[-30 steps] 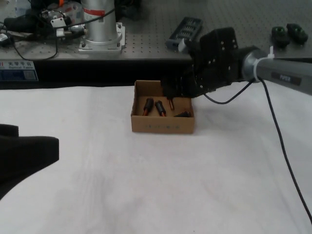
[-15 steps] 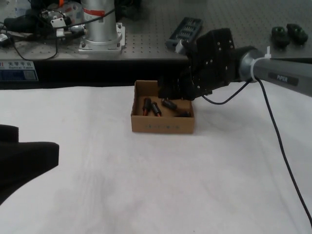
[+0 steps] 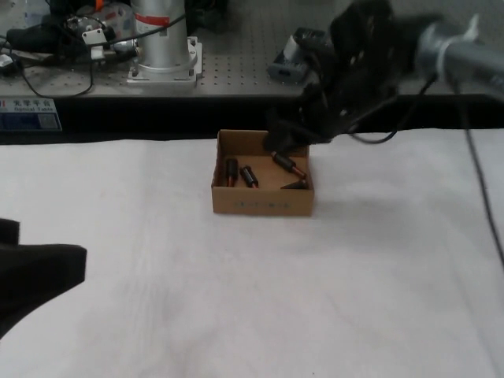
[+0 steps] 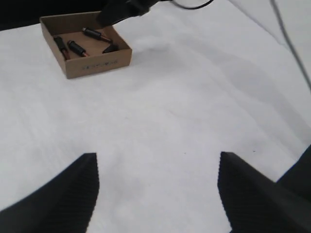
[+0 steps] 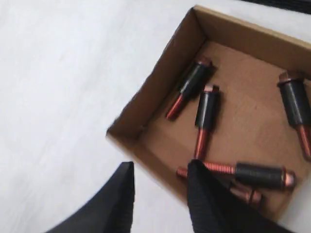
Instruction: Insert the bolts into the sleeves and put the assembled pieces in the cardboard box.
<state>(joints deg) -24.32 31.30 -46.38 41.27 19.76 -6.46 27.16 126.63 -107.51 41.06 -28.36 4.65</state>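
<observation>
The cardboard box (image 3: 264,205) stands at the middle of the white cloth, toward the back. Several copper bolts in black sleeves lie inside it: one (image 5: 194,80) beside another (image 5: 206,109) near one wall, a third (image 5: 257,174) close to my right fingers, and more along the near side. My right gripper (image 5: 158,204) hangs open and empty just above the box's back right corner (image 3: 287,138). My left gripper (image 4: 158,194) stands open and empty over bare cloth, well in front of the box (image 4: 85,68). Its arm (image 3: 35,272) sits at the near left.
Behind the cloth runs a perforated metal bench (image 3: 236,47) with a metal post (image 3: 161,35), cables and small tools. A black cable (image 3: 480,213) trails from the right arm across the cloth's right side. Open cloth (image 3: 260,299) lies in front of the box.
The right gripper held a sleeved bolt over the box, let it drop in, then rose up and back away from the box. The left arm barely shifted.
</observation>
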